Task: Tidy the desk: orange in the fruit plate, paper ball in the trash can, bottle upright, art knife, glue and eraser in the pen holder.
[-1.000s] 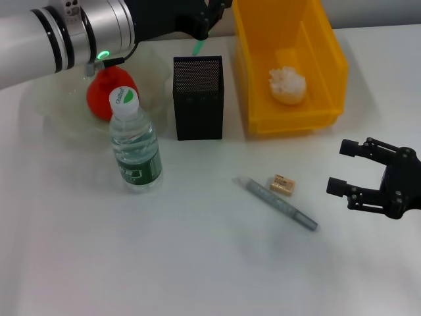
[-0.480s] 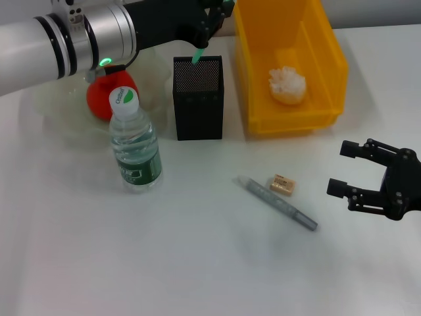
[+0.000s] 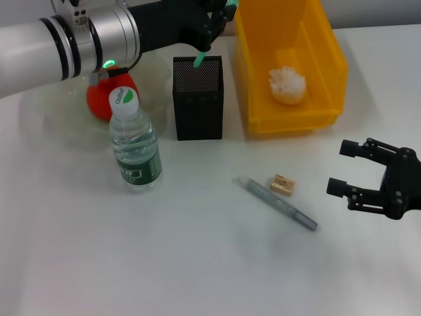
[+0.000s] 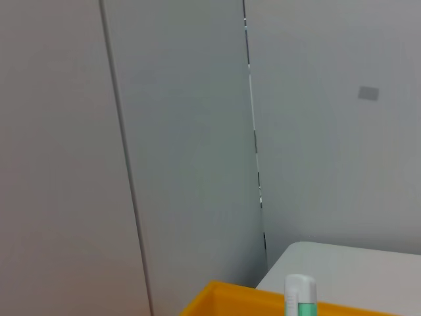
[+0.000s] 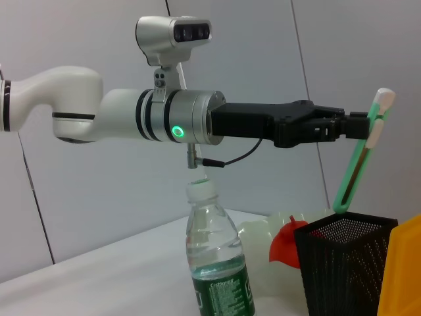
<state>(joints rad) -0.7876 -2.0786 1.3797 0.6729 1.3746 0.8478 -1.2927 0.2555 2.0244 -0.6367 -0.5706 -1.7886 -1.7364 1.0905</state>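
White desk (image 3: 197,263); left gripper (image 3: 214,16) lowers art knife toward pen holder (image 3: 198,99).

I worked in what looked like a lab or test room. My table (image 3: 197,263) was a plain white top, and behind it stood bare grey wall panels (image 4: 184,131) with thin seams. A camera head (image 5: 174,36) sat on a white robot body, with a few staged desk things set out.

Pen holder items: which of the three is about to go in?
The green art knife, held by the left claw, lower end just above the pen holder. The grey glue pen and eraser lie on the desk.
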